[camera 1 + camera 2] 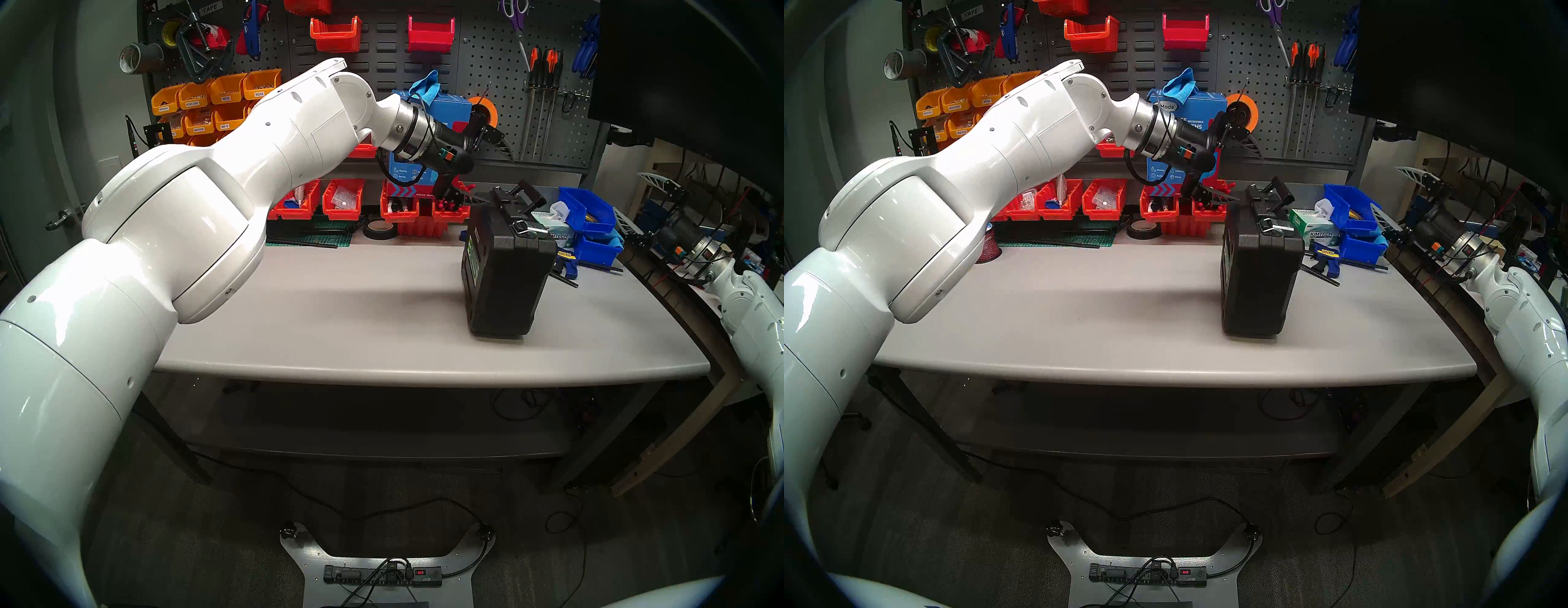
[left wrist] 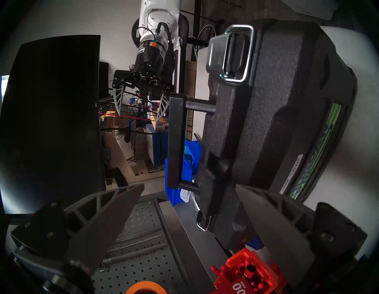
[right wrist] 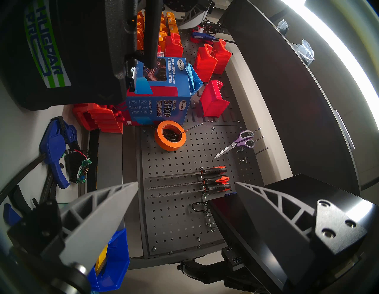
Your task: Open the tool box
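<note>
The black tool box (image 1: 505, 271) stands upright on its narrow side on the grey table (image 1: 339, 305), right of centre, lid shut, with its black handle (image 1: 519, 195) on top. A silver latch (image 1: 527, 227) shows on the top's near end. My left gripper (image 1: 494, 178) hovers open at the box's far top end. In the left wrist view, the far latch (image 2: 202, 222) and that corner of the tool box (image 2: 276, 102) lie between its spread fingers (image 2: 114, 215). My right gripper (image 1: 636, 201) hangs open off the table's right side, empty, pointing past the box toward the pegboard.
Behind the tool box stand a blue cleaning-cloths box (image 1: 428, 127) and red bins (image 1: 343, 204). Blue bins (image 1: 587, 212), a wipes box (image 1: 1314, 225) and a blue clamp (image 1: 1327, 259) lie right of it. A black monitor (image 1: 687, 63) hangs at upper right.
</note>
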You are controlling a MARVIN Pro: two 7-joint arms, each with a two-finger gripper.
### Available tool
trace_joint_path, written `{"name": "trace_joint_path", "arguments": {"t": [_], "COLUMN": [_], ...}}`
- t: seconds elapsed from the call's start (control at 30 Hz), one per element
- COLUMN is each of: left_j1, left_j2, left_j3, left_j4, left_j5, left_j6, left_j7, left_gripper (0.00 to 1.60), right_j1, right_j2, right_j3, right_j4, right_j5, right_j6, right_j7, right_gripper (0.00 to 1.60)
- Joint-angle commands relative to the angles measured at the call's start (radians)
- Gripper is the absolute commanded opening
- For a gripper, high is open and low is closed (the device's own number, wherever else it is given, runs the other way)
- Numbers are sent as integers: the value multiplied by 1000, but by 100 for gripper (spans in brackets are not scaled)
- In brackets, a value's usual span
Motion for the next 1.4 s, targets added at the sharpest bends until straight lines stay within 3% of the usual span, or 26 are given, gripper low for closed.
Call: {"name": "trace_joint_path", "arguments": {"t": [0.0,0.77,1.37], "left_j1": [-47,-36,-20], "left_j2": [-17,-98,-114], "left_j3": [-18,-11,14], "left_j4": [3,12,4], "left_j5": [-19,-21,-16], "left_j6": [2,2,2], "left_j7": [10,25,8], "left_gripper": [160,160,160], "right_j1": [7,7,7], "right_j2": [9,9,9], "right_j3": [7,7,7], "right_j4": [-3,-3,-3], "right_j5": [0,1,1], "right_j6": [2,2,2], "right_j7": [-7,-7,-7], "right_gripper": [160,160,160]}}
